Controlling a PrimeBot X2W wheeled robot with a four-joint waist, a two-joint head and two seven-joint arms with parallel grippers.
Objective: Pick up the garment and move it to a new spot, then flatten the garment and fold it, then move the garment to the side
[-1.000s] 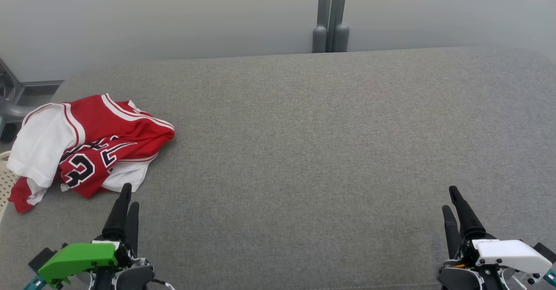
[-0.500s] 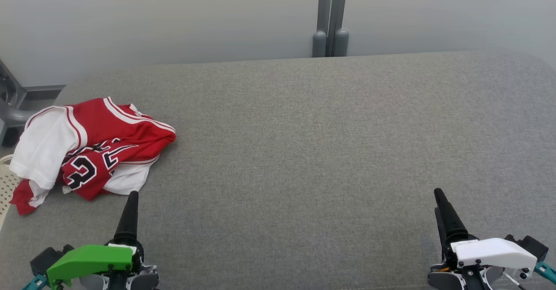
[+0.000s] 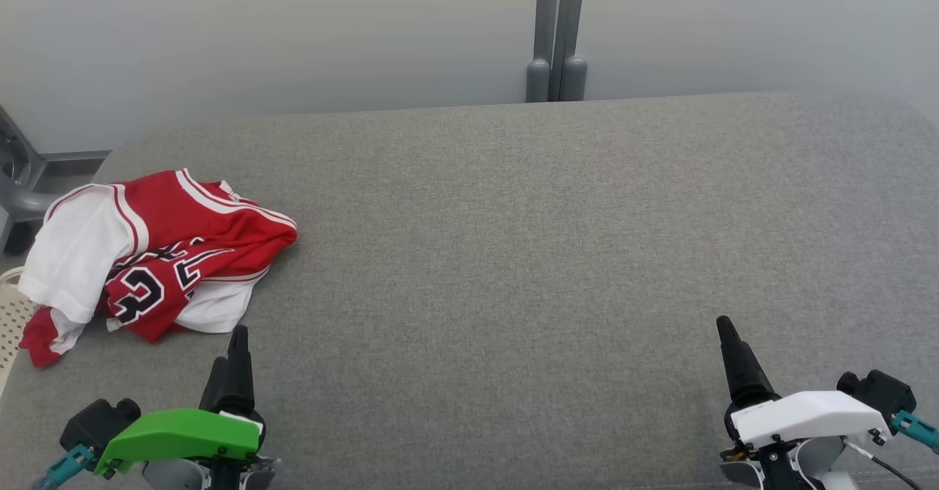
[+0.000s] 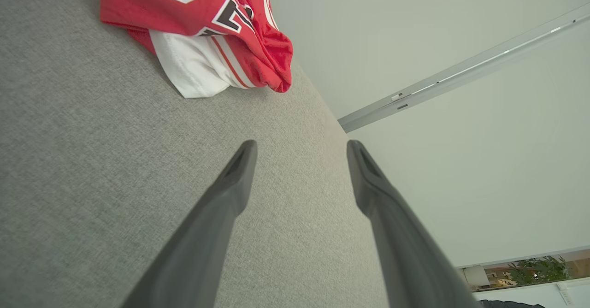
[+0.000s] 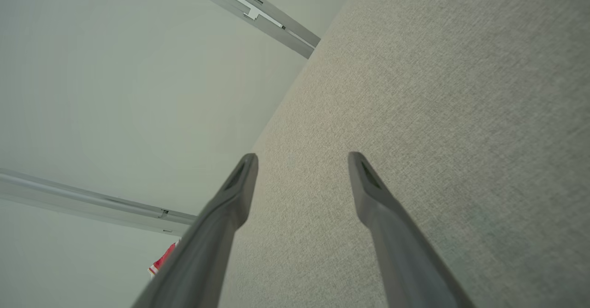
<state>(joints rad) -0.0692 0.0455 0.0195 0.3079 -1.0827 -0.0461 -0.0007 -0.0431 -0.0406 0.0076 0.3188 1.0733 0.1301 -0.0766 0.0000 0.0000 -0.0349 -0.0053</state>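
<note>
A crumpled red-and-white jersey (image 3: 158,251) with black-and-white lettering lies at the left edge of a wide grey fabric surface (image 3: 513,240), about midway between near and far. My left gripper (image 3: 230,349) is just on the near side of the jersey without touching it, its 2 dark fingers spread apart and empty. My right gripper (image 3: 728,332) is well apart at the near right, its 2 fingers likewise parted with nothing between them. A pale wall with a grey post (image 3: 555,35) rises beyond the far edge.
</note>
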